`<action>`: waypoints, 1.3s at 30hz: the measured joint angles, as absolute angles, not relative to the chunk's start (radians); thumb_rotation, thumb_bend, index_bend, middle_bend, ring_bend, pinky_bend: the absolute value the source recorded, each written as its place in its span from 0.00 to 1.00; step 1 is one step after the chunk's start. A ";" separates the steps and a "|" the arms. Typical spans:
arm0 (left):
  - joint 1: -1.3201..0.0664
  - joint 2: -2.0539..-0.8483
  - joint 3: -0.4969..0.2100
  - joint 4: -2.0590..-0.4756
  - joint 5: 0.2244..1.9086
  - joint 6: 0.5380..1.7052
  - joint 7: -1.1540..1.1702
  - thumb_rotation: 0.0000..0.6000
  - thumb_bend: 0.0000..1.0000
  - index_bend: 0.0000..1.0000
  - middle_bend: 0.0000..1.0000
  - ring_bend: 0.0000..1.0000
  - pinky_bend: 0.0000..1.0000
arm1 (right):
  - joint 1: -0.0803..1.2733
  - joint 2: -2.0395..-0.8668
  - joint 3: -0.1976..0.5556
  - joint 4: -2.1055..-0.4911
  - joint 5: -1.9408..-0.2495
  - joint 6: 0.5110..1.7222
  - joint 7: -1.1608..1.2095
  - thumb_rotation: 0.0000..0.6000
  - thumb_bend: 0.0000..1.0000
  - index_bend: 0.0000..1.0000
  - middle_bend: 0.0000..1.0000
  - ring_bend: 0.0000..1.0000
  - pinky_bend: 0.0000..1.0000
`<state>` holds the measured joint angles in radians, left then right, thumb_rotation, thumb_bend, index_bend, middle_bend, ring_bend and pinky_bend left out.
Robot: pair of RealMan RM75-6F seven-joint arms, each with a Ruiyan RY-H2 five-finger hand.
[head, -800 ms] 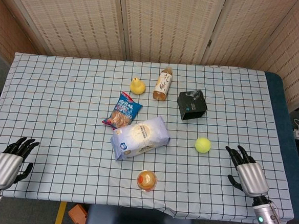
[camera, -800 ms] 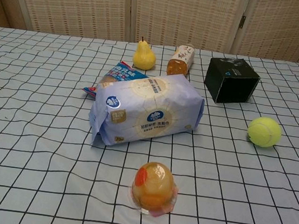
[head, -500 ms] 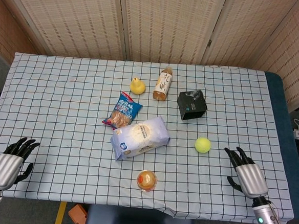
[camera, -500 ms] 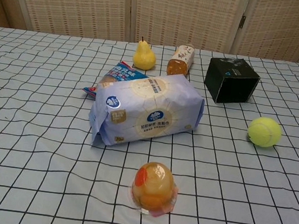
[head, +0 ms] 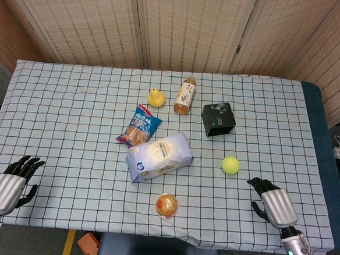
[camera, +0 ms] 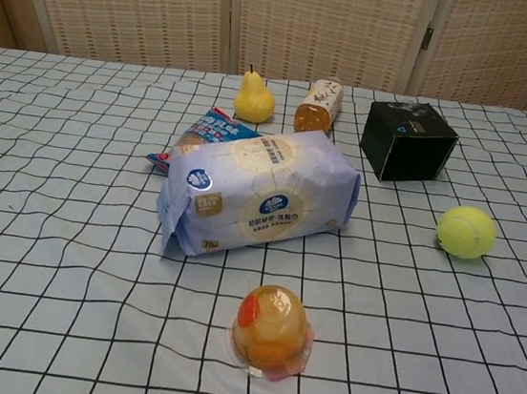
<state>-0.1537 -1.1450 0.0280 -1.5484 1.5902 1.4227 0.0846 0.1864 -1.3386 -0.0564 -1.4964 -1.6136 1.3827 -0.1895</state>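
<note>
The right hand (head: 276,206) is being held low over the worktop (head: 71,115) near its front right corner, fingers close together and curled slightly, with nothing gripped. The ball (head: 230,165) is lying nearest to it, at about 10 o'clock from the hand and apart from it; in the chest view the ball (camera: 466,231) is being shown at the right side of the cloth, resting alone on the checked squares, while only a dark sliver of the right hand is showing at the right edge there.

The left hand (head: 7,186) is being held at the front left corner of the worktop, fingers apart and empty, well apart from every item.

A pale blue bag (head: 159,156) is lying at the middle of the worktop, tilted. A smaller snack pack (head: 139,126) is lying at its 11 o'clock, touching it or nearly so. A jelly cup (head: 167,205) is standing at 6 o'clock from the bag, near the front edge. A pear (head: 155,98) is standing upright at 12 o'clock from the snack pack, and a bottle (head: 185,95) is lying just at the pear's 3 o'clock. A black box (head: 218,120) is sitting at 12 o'clock from the ball.
</note>
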 measured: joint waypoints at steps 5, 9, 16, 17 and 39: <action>-0.150 -1.144 0.031 -1.552 1.597 1.429 0.086 1.00 0.47 0.17 0.13 0.07 0.22 | 0.190 -1.361 -0.059 -1.495 -1.608 1.356 -0.211 1.00 0.70 0.79 0.71 0.71 0.96; -0.150 -1.144 0.032 -1.552 1.600 1.429 0.087 1.00 0.47 0.17 0.13 0.07 0.22 | 0.204 -1.392 -0.057 -1.494 -1.600 1.316 -0.251 1.00 0.79 0.92 0.82 0.80 1.00; -0.152 -1.143 0.031 -1.551 1.597 1.423 0.085 1.00 0.47 0.17 0.13 0.07 0.22 | 0.246 -1.491 -0.012 -1.436 -1.547 1.245 -0.287 1.00 0.81 0.97 0.87 0.83 1.00; -0.152 -1.143 0.032 -1.551 1.597 1.422 0.086 1.00 0.47 0.17 0.13 0.07 0.22 | 0.251 -1.498 -0.007 -1.427 -1.539 1.236 -0.288 1.00 0.81 0.97 0.87 0.84 1.00; -0.152 -1.143 0.031 -1.552 1.595 1.420 0.091 1.00 0.47 0.17 0.13 0.07 0.22 | 0.341 -1.605 0.043 -1.208 -1.490 1.138 -0.081 1.00 0.81 0.98 0.88 0.84 1.00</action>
<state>-0.1517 -1.1433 0.0313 -1.5523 1.5947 1.4200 0.0913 0.3413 -1.6047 0.0431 -1.2085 -1.4899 1.1384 -0.0807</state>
